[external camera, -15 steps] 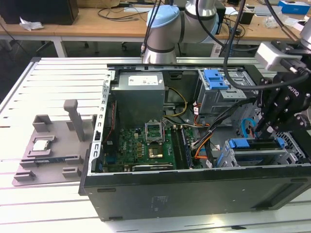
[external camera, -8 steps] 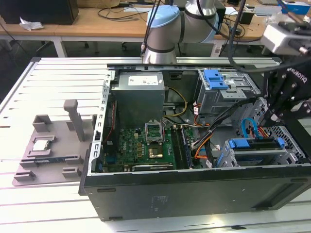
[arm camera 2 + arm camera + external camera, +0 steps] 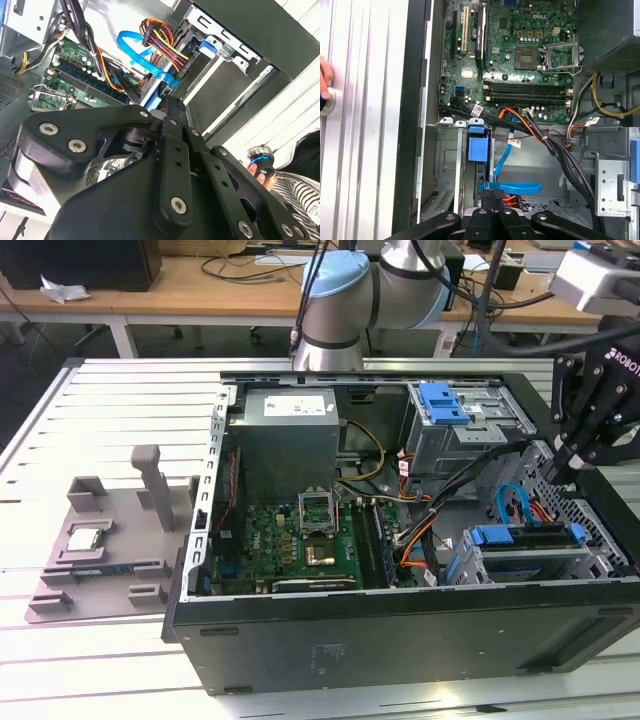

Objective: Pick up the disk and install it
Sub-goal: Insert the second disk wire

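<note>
Gripper (image 3: 572,465) above the disk (image 3: 527,540) (blue-framed) inside the computer case (image 3: 400,625).

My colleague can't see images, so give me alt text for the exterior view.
An open computer case lies on a slatted table, motherboard exposed. The black gripper hangs over the disk at the exterior view's right.
</note>
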You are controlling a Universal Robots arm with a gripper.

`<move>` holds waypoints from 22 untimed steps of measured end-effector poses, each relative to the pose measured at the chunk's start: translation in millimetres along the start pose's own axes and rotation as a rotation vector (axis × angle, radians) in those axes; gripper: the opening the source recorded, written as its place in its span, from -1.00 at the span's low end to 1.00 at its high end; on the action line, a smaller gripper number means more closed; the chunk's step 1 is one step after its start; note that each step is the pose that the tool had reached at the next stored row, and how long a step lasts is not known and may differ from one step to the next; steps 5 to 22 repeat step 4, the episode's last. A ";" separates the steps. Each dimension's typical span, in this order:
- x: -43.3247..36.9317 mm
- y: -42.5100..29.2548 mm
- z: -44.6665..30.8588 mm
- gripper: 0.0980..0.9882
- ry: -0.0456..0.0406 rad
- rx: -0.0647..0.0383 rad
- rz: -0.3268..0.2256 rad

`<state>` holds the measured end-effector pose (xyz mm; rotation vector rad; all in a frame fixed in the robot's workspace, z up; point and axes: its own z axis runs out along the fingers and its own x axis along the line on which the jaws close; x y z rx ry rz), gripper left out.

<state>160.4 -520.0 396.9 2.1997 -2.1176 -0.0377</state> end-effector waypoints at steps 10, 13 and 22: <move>0.0 0.0 -0.1 -0.98 0.0001 0.000 0.000; 0.0 0.0 -0.1 -0.98 0.0001 0.000 0.000; 0.0 0.0 -0.1 -0.98 0.0001 0.000 0.000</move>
